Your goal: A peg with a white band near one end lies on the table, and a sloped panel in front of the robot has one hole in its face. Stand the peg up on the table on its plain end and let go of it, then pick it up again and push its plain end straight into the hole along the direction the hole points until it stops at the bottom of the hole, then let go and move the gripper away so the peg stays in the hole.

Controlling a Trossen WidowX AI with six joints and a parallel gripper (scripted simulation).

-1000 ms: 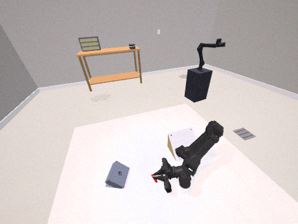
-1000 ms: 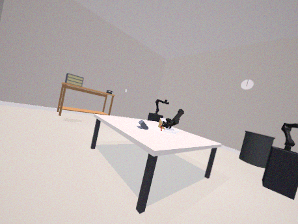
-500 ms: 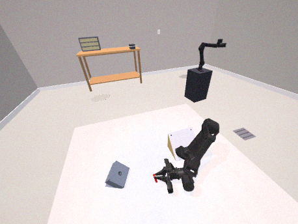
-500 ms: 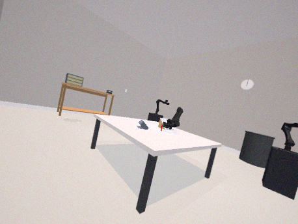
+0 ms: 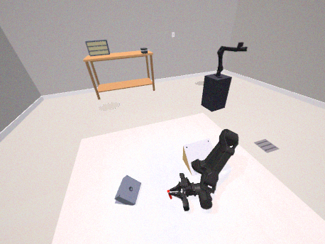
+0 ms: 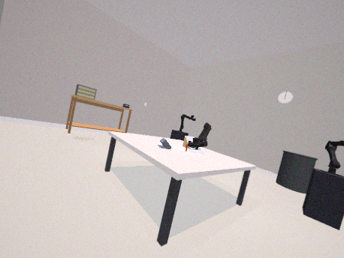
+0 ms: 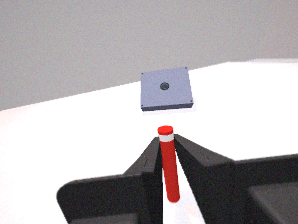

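The red peg (image 5: 170,196) (image 6: 186,148) (image 7: 170,172) stands about upright, with its white band and red tip at the top and its plain end down. My gripper (image 5: 169,191) (image 7: 166,139) is shut on the peg just below the band. Whether the plain end touches the table, I cannot tell. The blue-grey sloped panel (image 5: 124,191) (image 6: 164,142) (image 7: 152,96) sits apart from the peg, to its left in the top view and beyond it in the wrist view. Its one round hole (image 5: 130,189) (image 7: 164,86) shows empty in the middle of the sloped face.
A wedge-shaped block (image 5: 198,152) with a white face and a tan side stands on the table (image 5: 96,156) (image 6: 150,150) behind the gripper in the top view, partly hidden by the arm. A wooden bench (image 5: 120,55) and a pedestal (image 5: 215,93) with another arm stand beyond the table.
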